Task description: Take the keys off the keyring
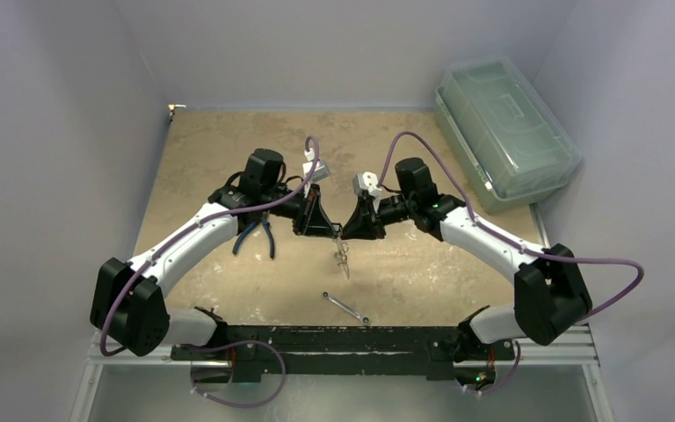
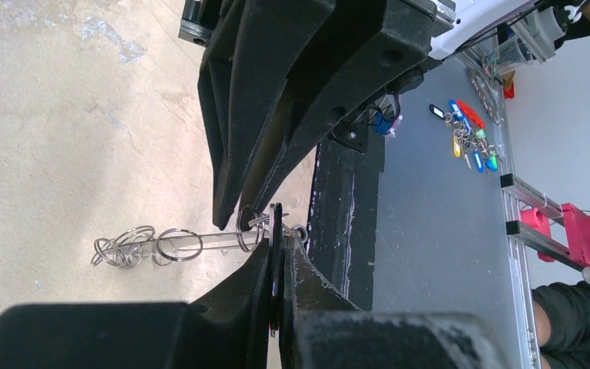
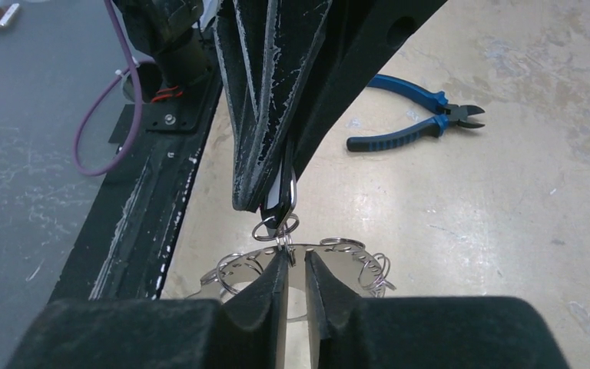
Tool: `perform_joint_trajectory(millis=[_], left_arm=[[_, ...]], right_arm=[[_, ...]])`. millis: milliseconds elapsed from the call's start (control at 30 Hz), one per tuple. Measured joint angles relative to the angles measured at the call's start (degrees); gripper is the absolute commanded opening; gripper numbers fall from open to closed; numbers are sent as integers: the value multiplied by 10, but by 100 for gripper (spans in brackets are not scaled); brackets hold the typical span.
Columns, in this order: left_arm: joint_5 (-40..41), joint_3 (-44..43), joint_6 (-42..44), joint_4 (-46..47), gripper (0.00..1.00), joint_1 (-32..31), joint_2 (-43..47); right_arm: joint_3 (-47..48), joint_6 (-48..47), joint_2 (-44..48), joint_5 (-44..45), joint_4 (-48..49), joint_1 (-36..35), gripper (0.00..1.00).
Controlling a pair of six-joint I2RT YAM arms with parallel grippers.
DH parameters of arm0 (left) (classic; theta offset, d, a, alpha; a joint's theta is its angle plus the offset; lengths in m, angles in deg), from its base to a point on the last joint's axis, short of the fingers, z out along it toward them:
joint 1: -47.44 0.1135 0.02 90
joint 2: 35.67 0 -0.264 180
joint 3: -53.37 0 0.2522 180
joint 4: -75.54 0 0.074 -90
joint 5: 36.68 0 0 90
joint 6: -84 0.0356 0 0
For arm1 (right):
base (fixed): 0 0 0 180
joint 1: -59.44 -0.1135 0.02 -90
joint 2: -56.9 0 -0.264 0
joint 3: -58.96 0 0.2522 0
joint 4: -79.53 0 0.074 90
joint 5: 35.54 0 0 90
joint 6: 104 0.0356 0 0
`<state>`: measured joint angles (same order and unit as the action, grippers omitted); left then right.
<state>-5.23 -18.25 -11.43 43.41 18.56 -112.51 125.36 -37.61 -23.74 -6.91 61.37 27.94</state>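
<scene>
My left gripper (image 2: 278,242) is shut on the keyring (image 2: 276,217), a thin flat piece seen edge-on; in the right wrist view it shows white and dark (image 3: 279,201) at the tip of the left gripper (image 3: 265,206). Below it hang the keys (image 1: 343,259), a silvery cluster of small rings (image 2: 134,246) round a flat holed plate (image 3: 346,265). My right gripper (image 3: 296,257) faces the left one, its jaws a narrow gap apart with a small ring (image 3: 284,244) at their tips. Both grippers meet above the middle of the table (image 1: 340,231).
Blue-handled pliers (image 1: 259,236) lie left of the grippers, also visible in the right wrist view (image 3: 419,115). A slim silver wrench (image 1: 345,308) lies near the front edge. A clear plastic lidded bin (image 1: 503,127) stands at the back right.
</scene>
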Motion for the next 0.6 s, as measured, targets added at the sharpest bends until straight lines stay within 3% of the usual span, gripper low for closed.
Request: perform_joint_trajectory(millis=[133, 600], left_arm=[[0, 0, 0, 1, 0, 0, 0], [23, -12, 21, -47, 0, 2, 0]], right_arm=[[-3, 1, 0, -12, 5, 0, 0], [0, -31, 0, -21, -38, 0, 0]])
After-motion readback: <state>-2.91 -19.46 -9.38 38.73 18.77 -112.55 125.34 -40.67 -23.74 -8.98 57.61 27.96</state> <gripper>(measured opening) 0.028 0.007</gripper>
